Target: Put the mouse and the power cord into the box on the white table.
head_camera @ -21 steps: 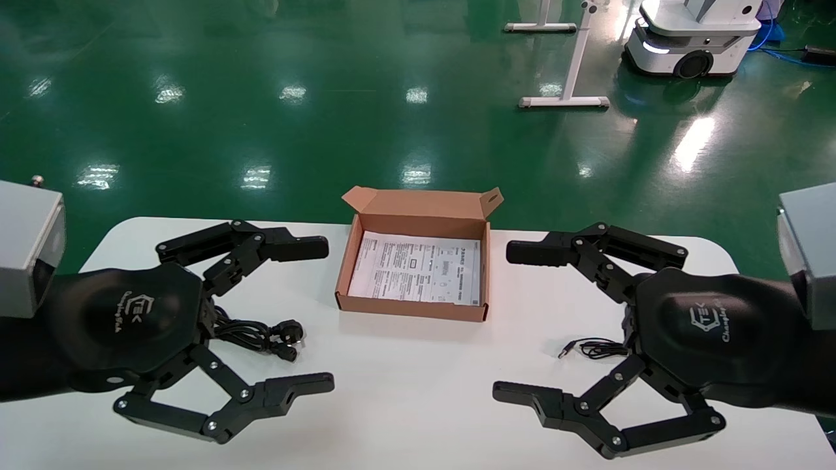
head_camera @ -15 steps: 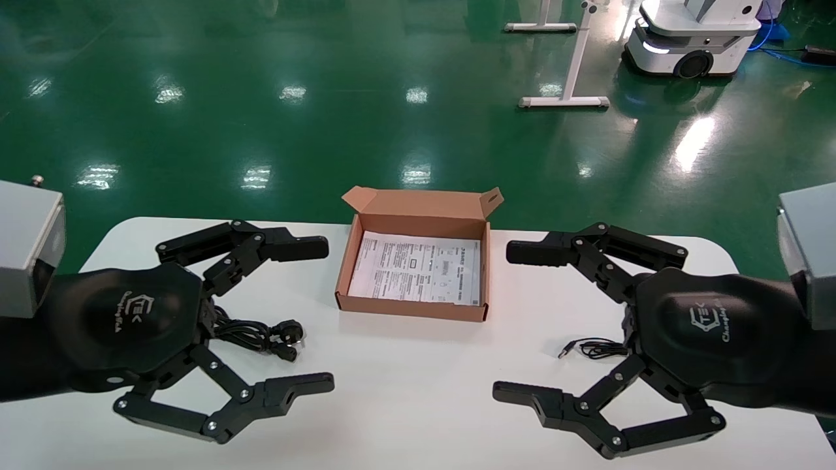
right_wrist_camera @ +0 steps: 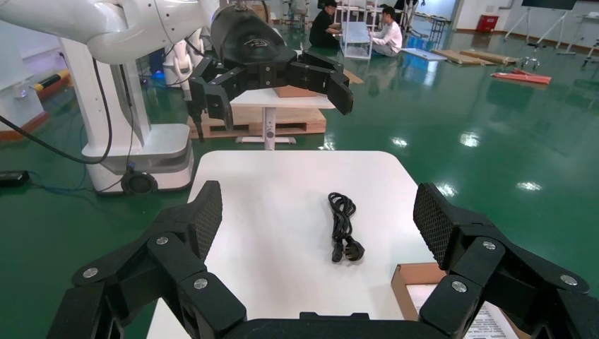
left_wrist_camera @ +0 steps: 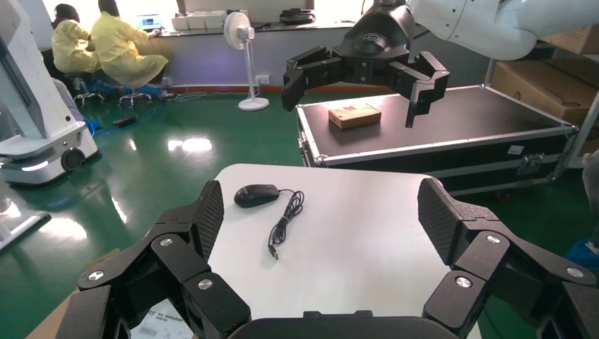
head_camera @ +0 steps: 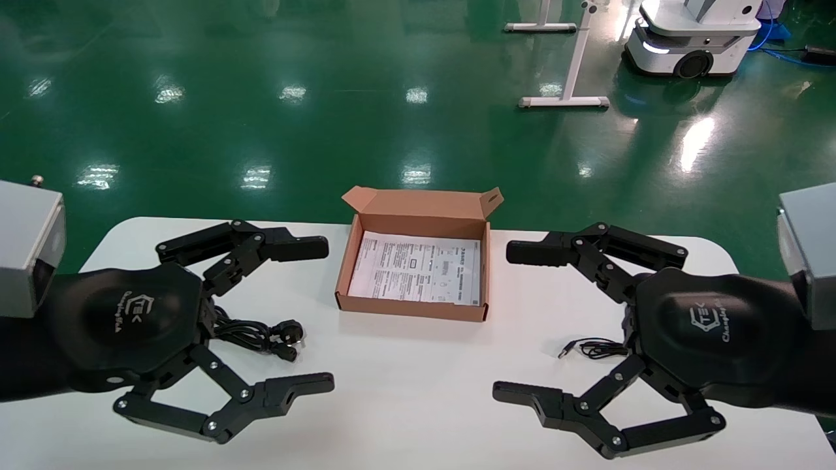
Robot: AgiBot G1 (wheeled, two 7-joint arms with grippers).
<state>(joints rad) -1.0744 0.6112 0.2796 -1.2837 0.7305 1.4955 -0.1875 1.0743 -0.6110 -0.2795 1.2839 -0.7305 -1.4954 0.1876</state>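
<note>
white table (head_camera: 418, 385) (rounded corners) | glossy green floor (head_camera: 261, 130) | box (head_camera: 411, 312) open

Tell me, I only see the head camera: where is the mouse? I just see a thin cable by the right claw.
Observer: The mouse lies on the white table, under the right gripper.
Operator: Is the cord tangled?
Observer: The power cord lies in a long, narrow bundle under the left gripper.
Operator: Is anyone around?
Observer: Two people in yellow sit at a far desk.
</note>
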